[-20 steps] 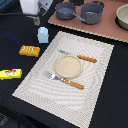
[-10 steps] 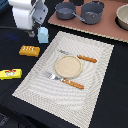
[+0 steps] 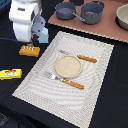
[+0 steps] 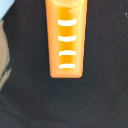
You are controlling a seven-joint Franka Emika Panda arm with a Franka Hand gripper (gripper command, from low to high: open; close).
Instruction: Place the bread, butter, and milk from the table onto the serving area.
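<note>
arm (image 3: 25, 22) over bread (image 4: 65, 37), butter (image 3: 11, 73) nearby

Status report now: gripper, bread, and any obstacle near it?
Gripper above the bread, jaw state not visible. Bread on the dark table, off the serving area. Butter apart from it. Milk close beside the bread and gripper.

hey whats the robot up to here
The arm hangs over the bread, which lies on the dark table just off the serving area, on the exterior view's left. The wrist view looks straight down on the loaf; the jaws are not visible, so no grasp can be confirmed. The butter lies on the table nearer the camera. The milk is in view.
</note>
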